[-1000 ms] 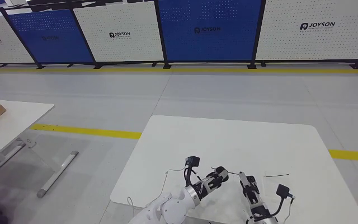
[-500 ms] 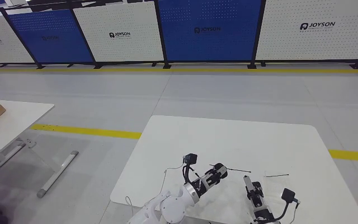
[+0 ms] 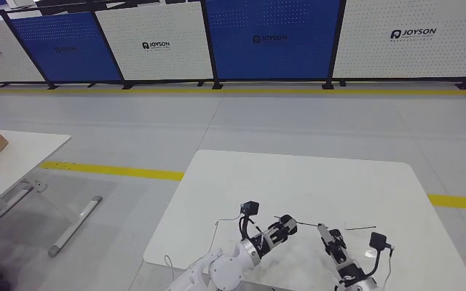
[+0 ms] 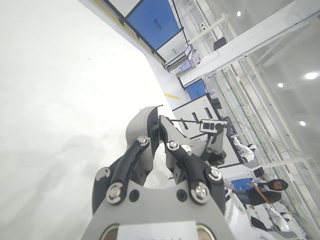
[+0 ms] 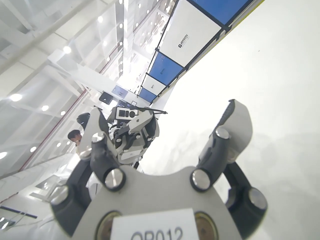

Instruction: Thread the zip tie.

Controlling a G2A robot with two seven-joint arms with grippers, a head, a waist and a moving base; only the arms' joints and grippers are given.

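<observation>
My left gripper (image 3: 288,222) (image 4: 158,123) is shut on a thin black zip tie (image 3: 306,223) (image 4: 185,120) near the table's front edge. The tie sticks out sideways from the fingers, held above the table and pointing at my right gripper (image 3: 322,231). The right gripper (image 5: 165,108) stands open with nothing between its fingers, a short way off the tie's free end. The right wrist view looks past those fingers at the left gripper (image 5: 143,123), with the tie (image 5: 157,111) jutting from it. A second black zip tie (image 3: 360,228) lies flat on the table beyond the right gripper.
The white table (image 3: 306,182) stretches bare towards its far edge. Both arms work close to the front edge. Blue and white panels (image 3: 269,40) stand across the floor behind the table.
The right arm moved only a little, staying close to the tie's free end. The left gripper kept hold of the tie and shifted only slightly.
</observation>
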